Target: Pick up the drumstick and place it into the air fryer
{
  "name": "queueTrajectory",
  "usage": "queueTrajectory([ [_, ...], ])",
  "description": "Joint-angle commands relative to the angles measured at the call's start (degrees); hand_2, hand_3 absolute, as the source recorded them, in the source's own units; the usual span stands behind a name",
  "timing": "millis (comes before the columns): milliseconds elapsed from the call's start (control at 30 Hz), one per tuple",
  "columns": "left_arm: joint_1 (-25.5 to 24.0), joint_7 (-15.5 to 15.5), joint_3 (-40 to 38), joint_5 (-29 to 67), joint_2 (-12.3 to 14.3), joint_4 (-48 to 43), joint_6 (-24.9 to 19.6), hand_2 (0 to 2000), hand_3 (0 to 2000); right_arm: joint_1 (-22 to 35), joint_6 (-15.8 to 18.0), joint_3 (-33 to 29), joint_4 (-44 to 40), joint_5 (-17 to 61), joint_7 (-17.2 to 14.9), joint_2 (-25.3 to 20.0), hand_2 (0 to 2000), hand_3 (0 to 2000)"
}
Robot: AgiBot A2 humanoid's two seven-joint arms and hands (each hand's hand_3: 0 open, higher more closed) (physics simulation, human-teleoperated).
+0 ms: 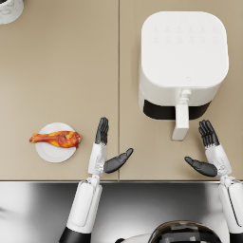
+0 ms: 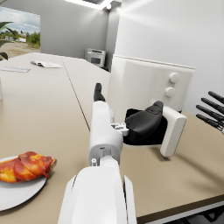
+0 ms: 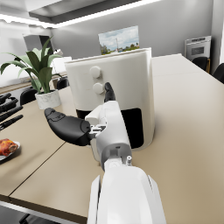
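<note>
Drumstick (image 1: 57, 138): on plate (image 1: 47, 153), ungrasped. Left hand (image 1: 105, 149), right hand (image 1: 209, 152): spread wide, empty. Risk: glazed meat slipping when gripped; air fryer (image 1: 182, 57) drawer still shut.

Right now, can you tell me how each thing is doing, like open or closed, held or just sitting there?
drumstick: lying on the plate, not held.
plate: flat on the table, beside the left hand.
air fryer: upright on the table, its drawer closed.
drawer handle: sticking out toward the robot, untouched.
left hand: open, empty.
right hand: open, empty.
</note>
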Motion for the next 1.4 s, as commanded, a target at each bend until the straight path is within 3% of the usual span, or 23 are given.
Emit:
queueTrajectory([
  [33, 0.0, 0.0, 0.0, 0.0, 0.0, 0.0, 0.0, 0, 0, 0.0, 0.0, 0.0, 0.0, 0.0, 0.0, 0.0, 0, 0],
  [667, 0.1, 0.0, 1.72, 0.0, 0.06, 0.93, 0.0, 0, 0, 0.1, 0.0, 1.71, -0.93, 0.0, 0.0, -0.06, 0, 0],
  [767, -2.33, -3.64, -3.35, 0.0, -0.54, -3.67, -3.65, 0, 0, -0.48, -3.61, 1.36, 3.47, 0.0, 3.65, -0.3, 0, 0],
  [900, -3.78, -5.2, -9.26, 0.0, -0.2, -5.62, -5.22, 0, 0, -1.67, -5.16, 2.52, 4.63, 0.0, 5.22, -0.33, 0, 0],
  [1133, -4.95, -5.71, -14.4, 17.83, 0.61, -5.99, -5.72, 0, 0, 0.23, -5.66, 2.61, 2.84, 15.89, 5.73, -2.84, 0, 0],
  [1400, -6.05, -5.76, -21.75, 38.41, 1.46, -6.21, -5.78, 0, 0, -0.11, -5.71, 1.71, 0.38, 18.98, 5.78, -3.84, 0, 0],
])
